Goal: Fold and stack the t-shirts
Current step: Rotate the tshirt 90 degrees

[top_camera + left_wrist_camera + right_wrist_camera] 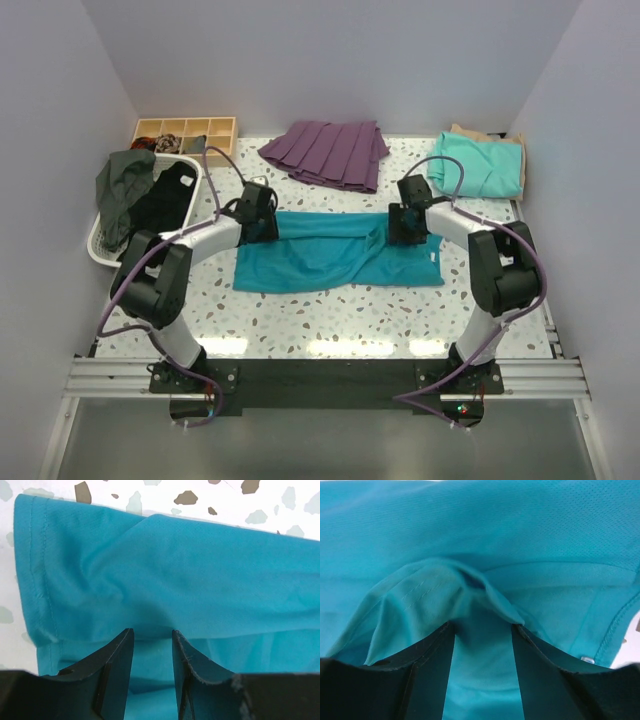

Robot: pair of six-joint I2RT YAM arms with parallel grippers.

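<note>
The teal shirt (pixel 335 258) lies as a long wrinkled band. Right gripper (pixel 482 630) parted; left gripper (pixel 152 634) narrow, I cannot tell its hold

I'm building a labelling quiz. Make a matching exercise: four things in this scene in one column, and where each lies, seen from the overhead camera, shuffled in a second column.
Things
1. teal t-shirt
2. mint-green t-shirt
3. purple pleated garment
4. wooden divided box

Places
A. far left corner
B. far right corner
C. centre, spread out flat
D. far edge, middle

Pairs: 1-C, 2-B, 3-D, 4-A
</note>
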